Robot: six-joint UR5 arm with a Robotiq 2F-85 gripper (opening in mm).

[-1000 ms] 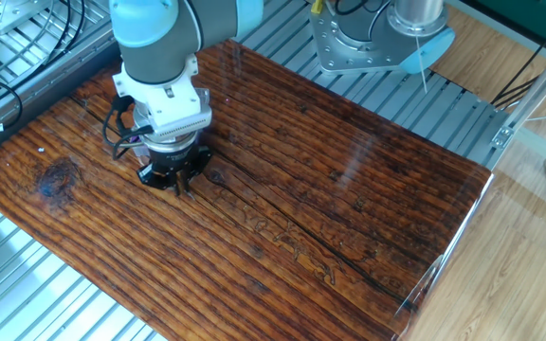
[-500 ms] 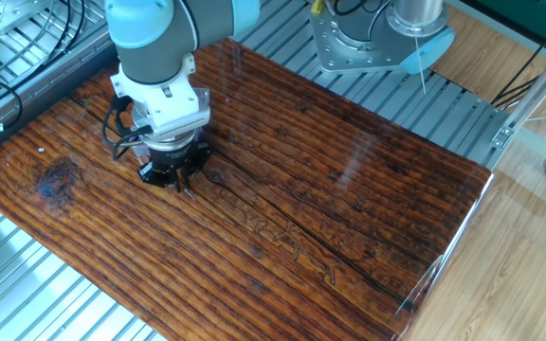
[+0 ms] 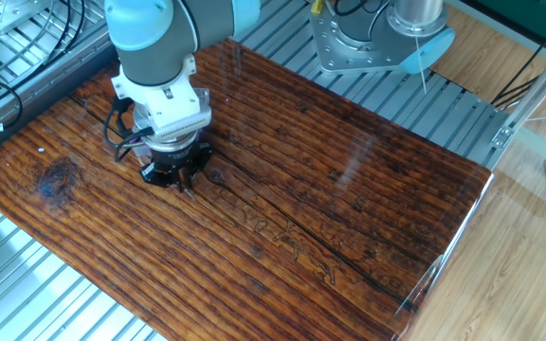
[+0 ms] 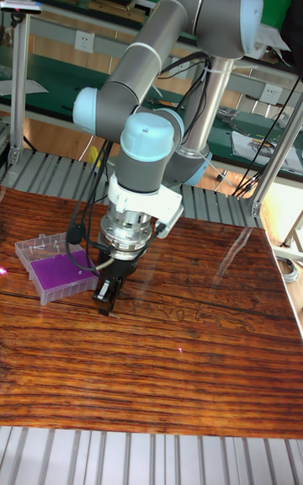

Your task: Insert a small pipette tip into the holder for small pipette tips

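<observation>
The holder for small pipette tips (image 4: pixel 62 275) sits on the wooden tabletop (image 4: pixel 185 367) at its left side in your tall fixed view, purple top plate facing up, with a clear lid part lying just beyond it. Your end effector (image 4: pixel 107 295) hangs just right of the holder's near right corner, fingers pointing down close to the wood. In the fixed view the arm hides the holder, and you see the end effector (image 3: pixel 182 186) low over the tabletop (image 3: pixel 349 189) near its far left part. The fingers are nearly closed, and a tip sits between them
</observation>
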